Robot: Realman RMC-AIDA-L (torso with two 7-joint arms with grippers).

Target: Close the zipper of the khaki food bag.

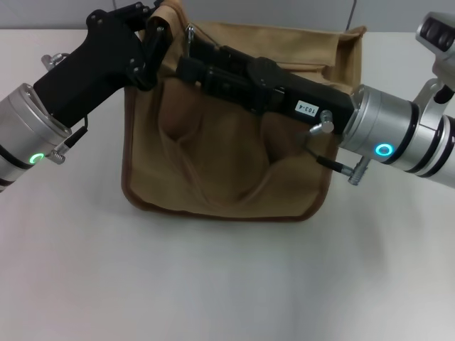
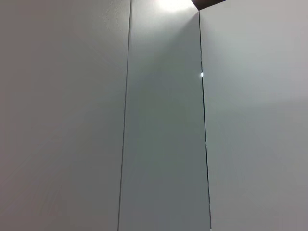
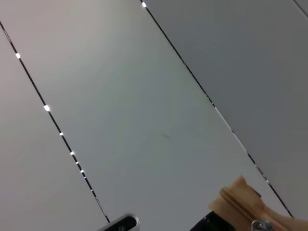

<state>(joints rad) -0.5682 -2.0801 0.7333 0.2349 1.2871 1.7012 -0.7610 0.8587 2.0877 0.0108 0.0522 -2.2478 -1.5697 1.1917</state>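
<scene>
Fingers point(image 1: 190, 69) beside zipper point(image 1: 190, 32)

Bright, even overhead light, faint soft shadows under the khaki food bag point(image 1: 227, 163), slight blur throughout.

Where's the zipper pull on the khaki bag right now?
In the head view the silver pull tab sits at the top left end of the khaki food bag, between the left gripper and the right gripper.

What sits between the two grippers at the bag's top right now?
In the head view, only the khaki food bag's top edge with the silver pull tab lies between the left gripper and right gripper.
</scene>
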